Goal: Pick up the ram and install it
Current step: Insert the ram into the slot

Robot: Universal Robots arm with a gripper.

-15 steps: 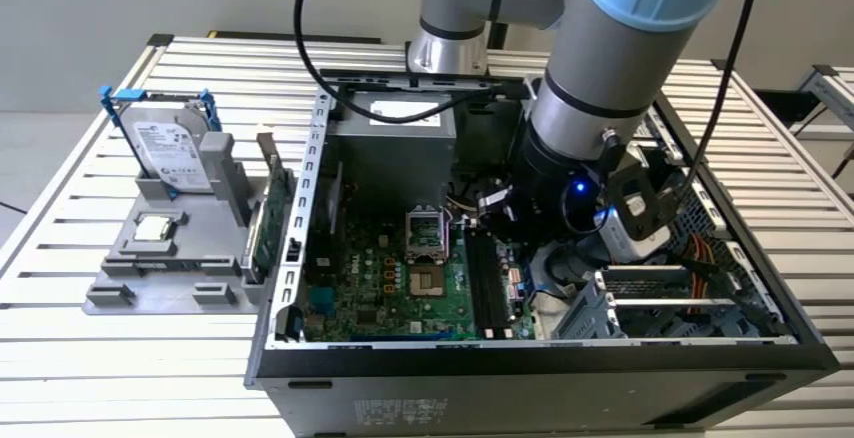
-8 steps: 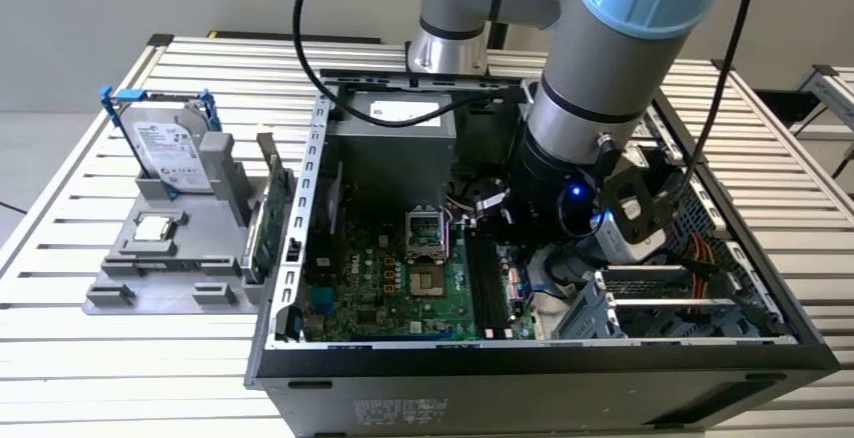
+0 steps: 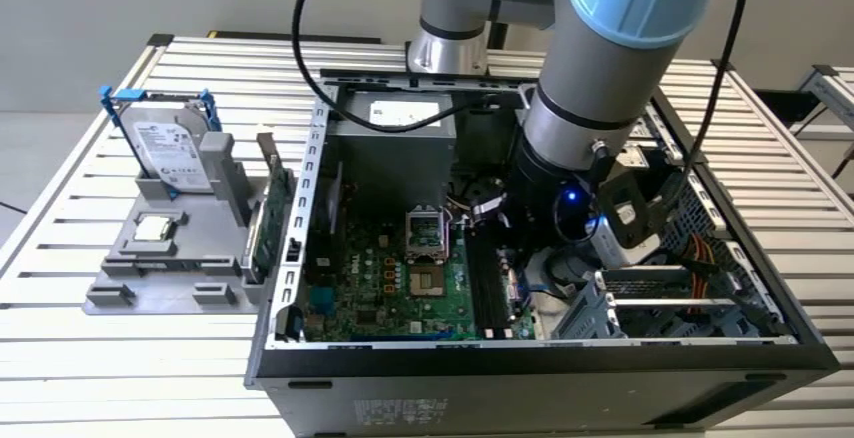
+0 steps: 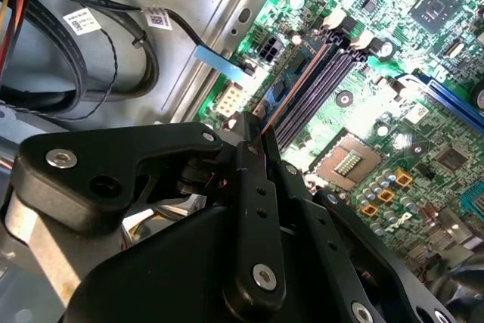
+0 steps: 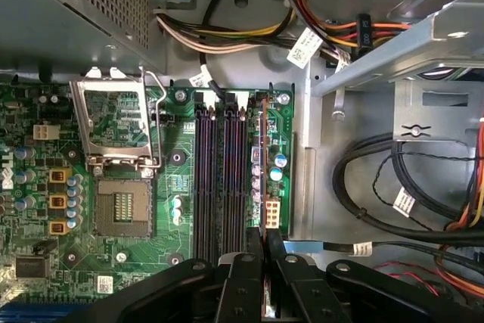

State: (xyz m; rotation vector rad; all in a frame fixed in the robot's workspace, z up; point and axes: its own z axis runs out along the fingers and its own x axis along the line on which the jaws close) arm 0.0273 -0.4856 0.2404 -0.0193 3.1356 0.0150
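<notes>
In both wrist views my gripper (image 5: 264, 246) (image 4: 255, 132) is shut on the ram (image 5: 262, 164) (image 4: 296, 85). The ram is a thin strip seen edge-on, reaching out from the fingertips. It stands on its long edge over the strip of board between the memory slots and the board's edge, beside the empty black slots (image 5: 221, 179) (image 4: 321, 81) and parallel to them. It is not seated in a slot. In the exterior view the arm (image 3: 587, 108) reaches down into the open computer case (image 3: 534, 348), with its wrist low over the motherboard (image 3: 387, 288).
An open processor socket (image 5: 117, 126) (image 3: 427, 228) lies beside the slots. Cable bundles (image 5: 393, 187) and a drive cage (image 3: 667, 303) crowd the case on the ram's other side. Outside the case, a grey fixture (image 3: 160, 268) holds a hard drive (image 3: 174, 153), a silver chip (image 3: 156, 226) and a green card (image 3: 274, 228).
</notes>
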